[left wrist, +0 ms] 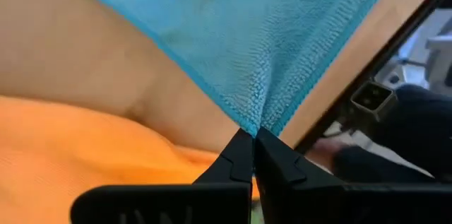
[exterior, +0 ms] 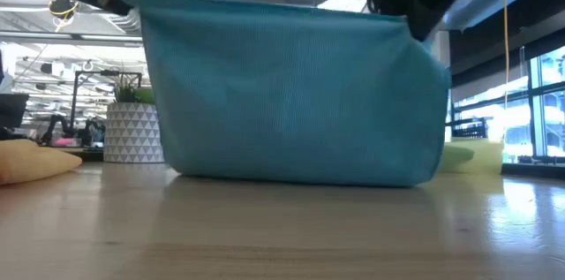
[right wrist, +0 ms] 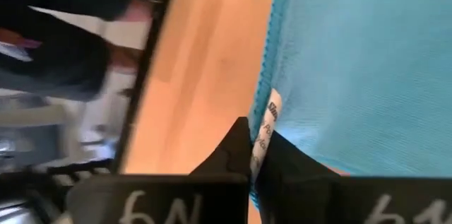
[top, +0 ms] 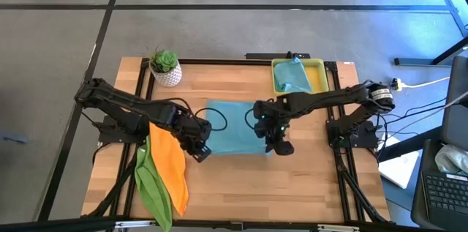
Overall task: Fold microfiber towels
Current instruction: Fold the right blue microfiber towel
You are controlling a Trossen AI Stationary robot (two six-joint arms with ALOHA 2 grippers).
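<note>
A teal towel (top: 235,128) is at the table's middle; in the low view (exterior: 291,94) it hangs like a curtain from both grippers, its lower part on the wood. My left gripper (top: 199,150) is shut on its near left corner. My right gripper (top: 276,144) is shut on its near right corner. An orange towel (top: 170,165) and a lime green towel (top: 152,185) lie at the near left. Another teal towel (top: 292,75) lies in the yellow tray (top: 319,77). My left gripper pinches the teal towel's near left corner (left wrist: 254,114) between its two fingertips. The corner is lifted clear and the cloth runs taut away from the fingers. My right gripper pinches the towel's near right corner by its hemmed edge at the white label (right wrist: 270,111). That corner is lifted off the table, and the cloth hangs down from it.
A potted plant (top: 165,68) stands at the far left. The yellow tray is at the far right. Bare wood lies along the near edge (top: 278,195). Black frame rails run along the table's sides. A laptop (top: 446,188) shows beyond the right edge.
</note>
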